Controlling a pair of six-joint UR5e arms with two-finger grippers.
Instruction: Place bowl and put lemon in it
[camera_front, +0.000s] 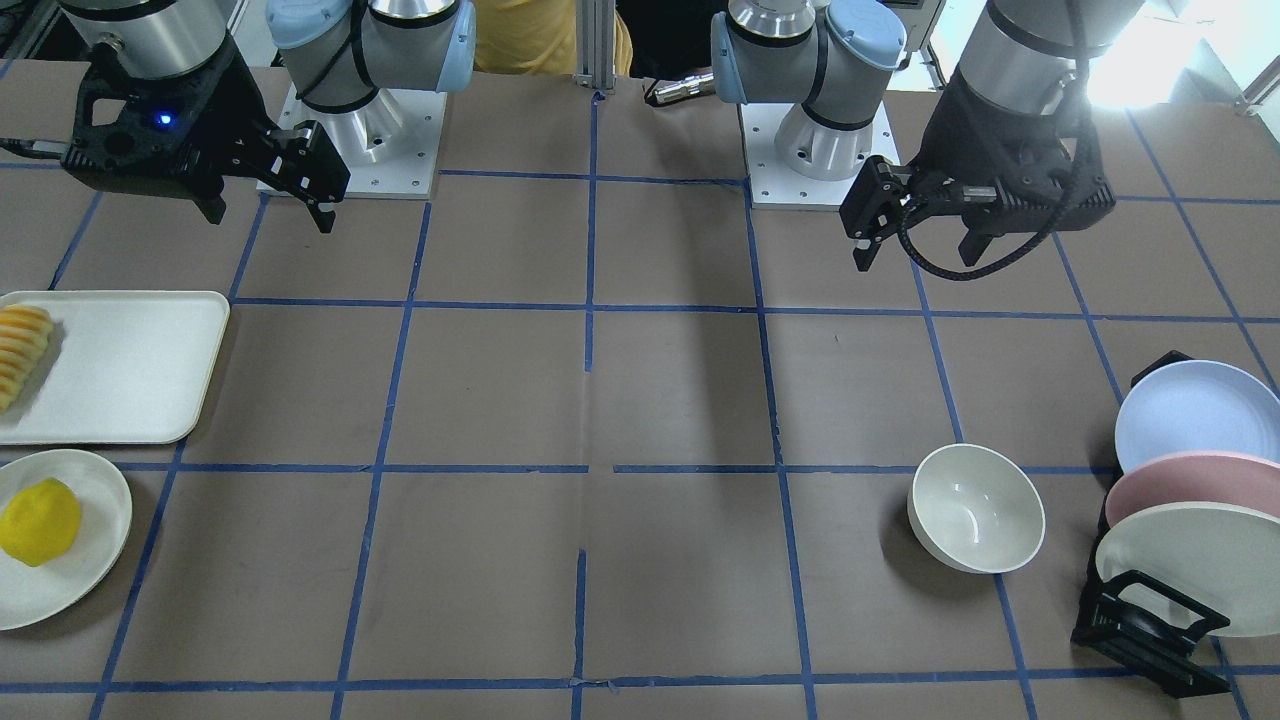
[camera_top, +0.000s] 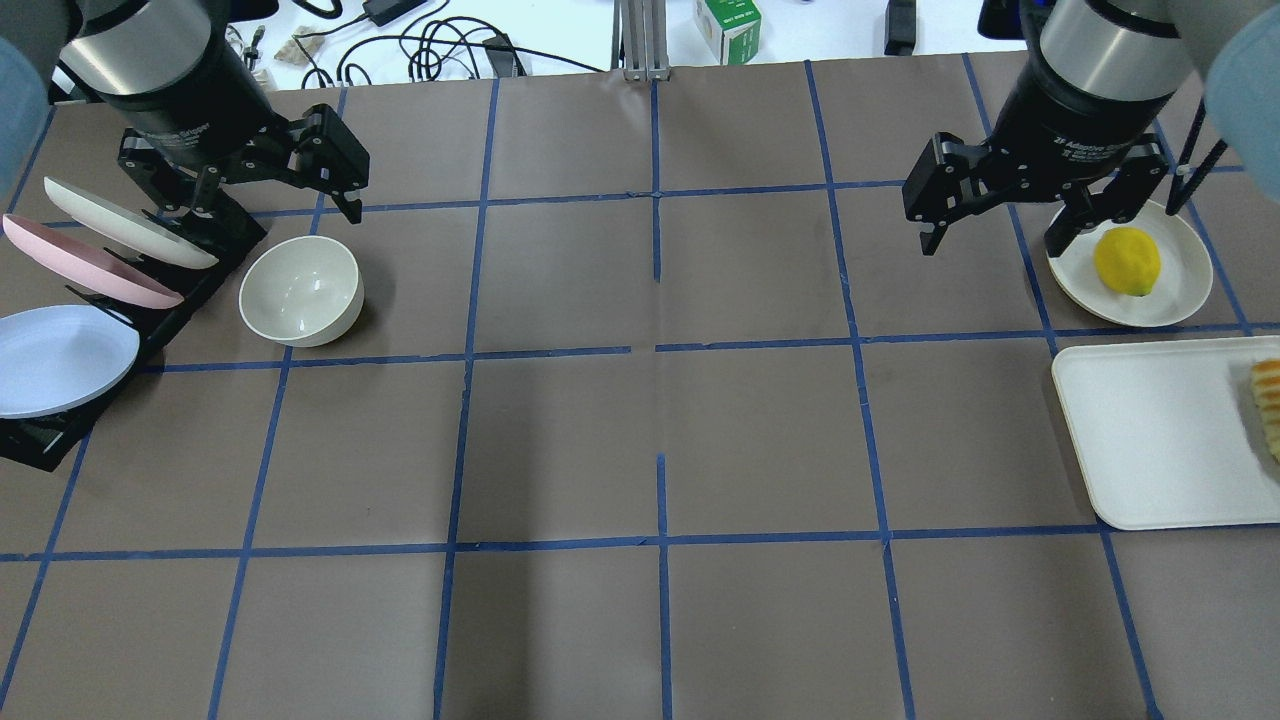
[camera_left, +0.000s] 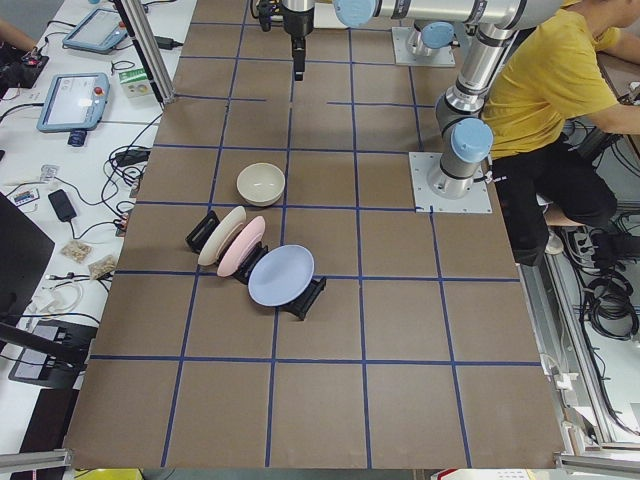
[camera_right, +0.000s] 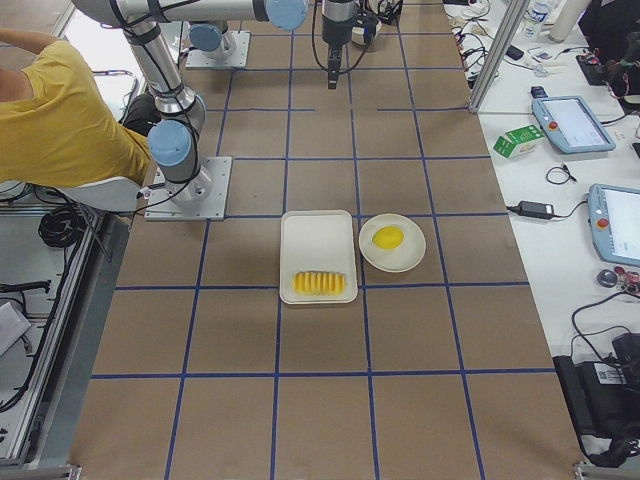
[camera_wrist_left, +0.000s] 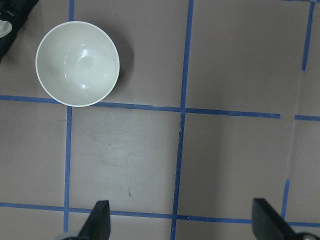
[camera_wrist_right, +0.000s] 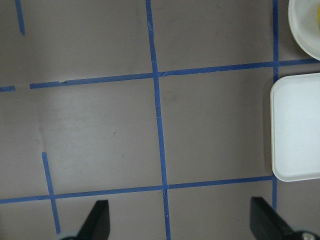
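The off-white bowl (camera_front: 977, 507) stands upright and empty on the brown table, next to the plate rack; it also shows in the overhead view (camera_top: 300, 290), the exterior left view (camera_left: 260, 184) and the left wrist view (camera_wrist_left: 77, 63). The yellow lemon (camera_front: 40, 521) lies on a flat cream plate (camera_front: 100, 565) at the table's other end, seen too in the overhead view (camera_top: 1127, 261) and the exterior right view (camera_right: 388, 237). My left gripper (camera_top: 280, 212) hangs open and empty above the table beside the bowl. My right gripper (camera_top: 993, 245) hangs open and empty beside the lemon's plate (camera_top: 1185, 290).
A black rack (camera_top: 60, 440) holds blue, pink and cream plates (camera_top: 70, 355) left of the bowl. A white tray (camera_top: 1150, 440) with a striped bread roll lies near the lemon's plate. A person in yellow (camera_left: 555, 90) sits behind the robot.
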